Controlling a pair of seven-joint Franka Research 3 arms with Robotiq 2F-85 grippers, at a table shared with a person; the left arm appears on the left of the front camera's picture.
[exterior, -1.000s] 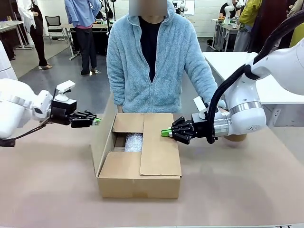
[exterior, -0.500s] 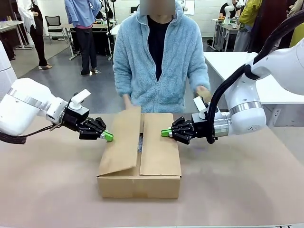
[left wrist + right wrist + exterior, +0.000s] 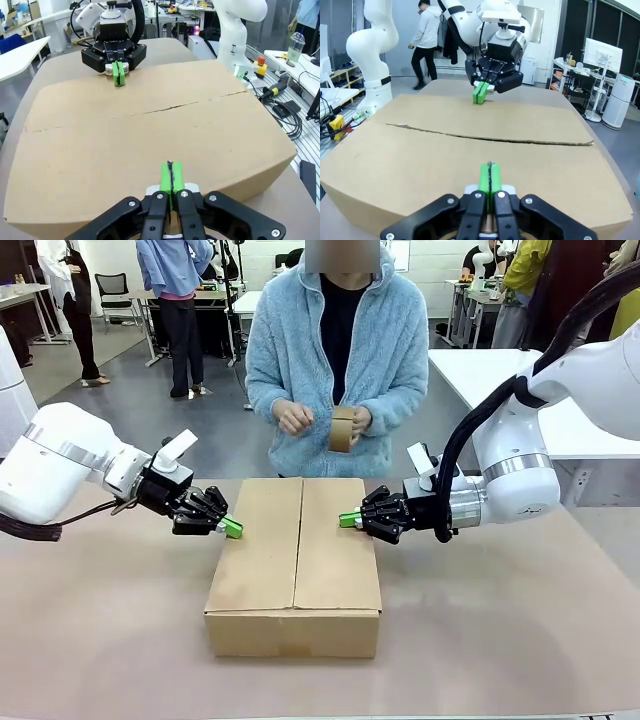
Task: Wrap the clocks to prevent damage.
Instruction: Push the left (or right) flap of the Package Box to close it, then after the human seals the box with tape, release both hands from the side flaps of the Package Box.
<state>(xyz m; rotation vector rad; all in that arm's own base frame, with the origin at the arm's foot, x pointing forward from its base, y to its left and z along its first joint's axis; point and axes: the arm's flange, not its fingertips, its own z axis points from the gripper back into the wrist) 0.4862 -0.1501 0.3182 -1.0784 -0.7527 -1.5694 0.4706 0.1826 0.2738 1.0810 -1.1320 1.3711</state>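
Shows a brown cardboard box in the middle of the table, both top flaps folded flat and meeting at a seam. Hides the clocks completely. By judgement, puts them inside the box under those flaps, so gives no way to tell which way the bundle points or how its long axis lies. Places the box's own long axis along the seam, running from the robot's side toward the person.

Sets the left gripper at the left long edge of the lid, green pads pressed together with nothing between them, tips on or just above the left flap. Sets the right gripper over the right flap toward the far end, likewise fully closed and empty, pointing across at its twin. Leaves the seam between the two tips, somewhat nearer the right one.

Beyond the far end, shows the person's hands at chest height with a brown tape roll, well above the box. Probably calls next for keeping both flaps down while tape goes along the seam.
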